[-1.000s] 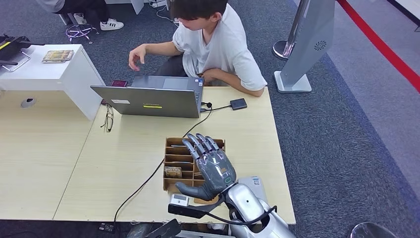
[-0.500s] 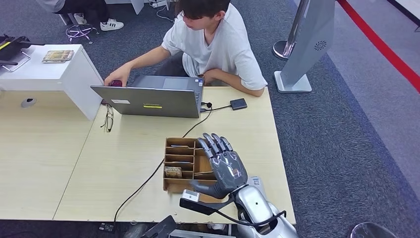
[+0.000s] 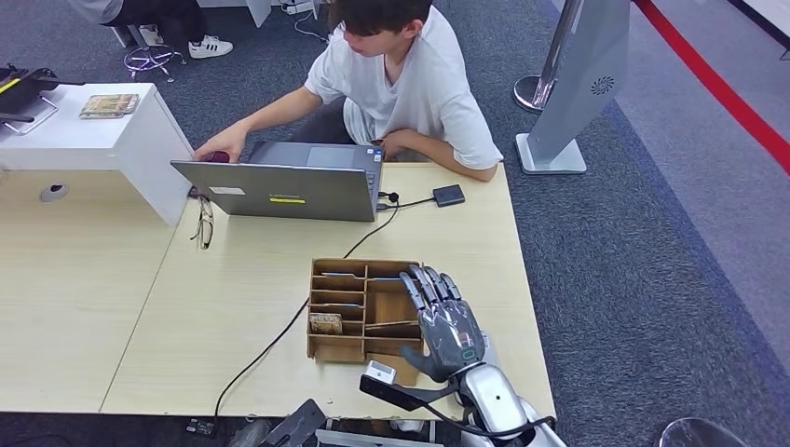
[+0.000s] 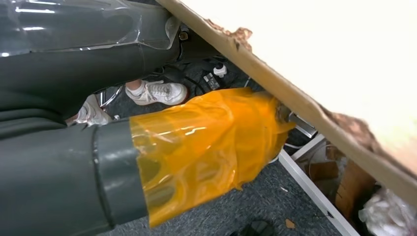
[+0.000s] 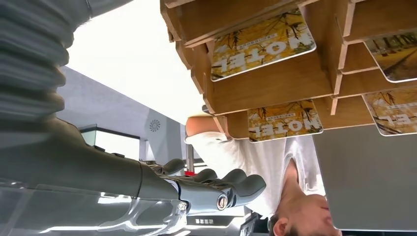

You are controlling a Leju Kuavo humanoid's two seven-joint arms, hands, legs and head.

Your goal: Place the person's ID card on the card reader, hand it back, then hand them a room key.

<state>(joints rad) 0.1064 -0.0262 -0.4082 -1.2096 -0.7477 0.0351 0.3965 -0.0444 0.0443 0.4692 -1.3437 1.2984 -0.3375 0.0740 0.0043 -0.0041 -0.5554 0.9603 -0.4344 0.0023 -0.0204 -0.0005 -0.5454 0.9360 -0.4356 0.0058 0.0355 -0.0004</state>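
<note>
Right hand (image 3: pixel 445 326) flat and empty, fingers spread, over the right side of the wooden card rack (image 3: pixel 352 307) on the desk (image 3: pixel 242 279); left hand's state impossible to tell. From the right wrist view, hotel key cards (image 5: pixel 263 44) in the rack's slots; from the head view, person (image 3: pixel 401 79) reaching beside the laptop (image 3: pixel 279 191).

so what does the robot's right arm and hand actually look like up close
The right hand is dark grey, with segmented metallic fingers and a small green dot on its back. The forearm is a glossy silver shell, with black cables looping by the wrist. In the right wrist view a grey ribbed cover sits behind the hand.
</note>
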